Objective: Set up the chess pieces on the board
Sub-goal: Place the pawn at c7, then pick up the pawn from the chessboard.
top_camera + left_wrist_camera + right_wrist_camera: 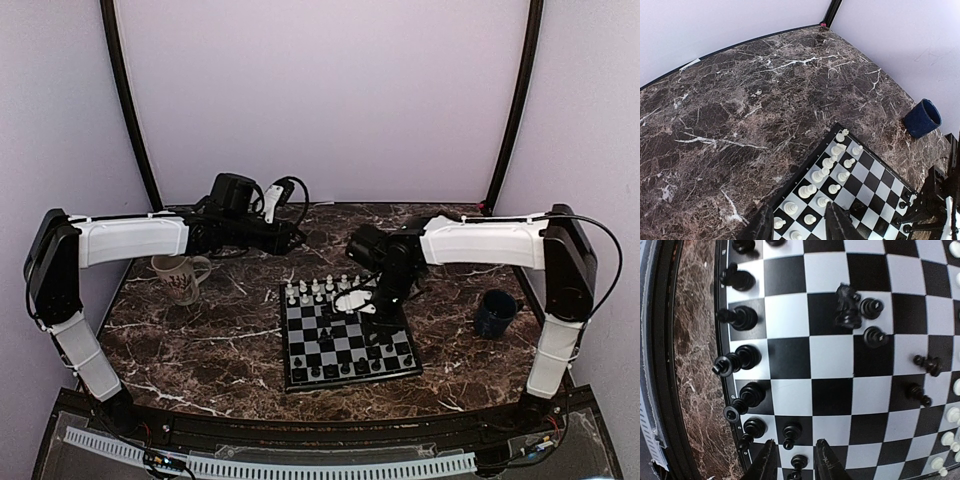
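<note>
The board (352,383) lies in the middle of the table. White chess pieces (826,175) stand in two rows on its far side. Black chess pieces (738,317) line its near edge, and a black knight (847,305) and several black pawns stand loose on middle squares. My right gripper (796,465) is open and hangs low over the board (790,360), its jaws either side of a black pawn (800,462); it also shows in the top view (385,303). My left gripper (800,227) is open and empty, held above the table behind the board's far left corner.
A dark blue mug (497,313) stands right of the board, also in the left wrist view (922,118). A white patterned mug (180,277) stands at the left. Purple walls close the table's back and sides.
</note>
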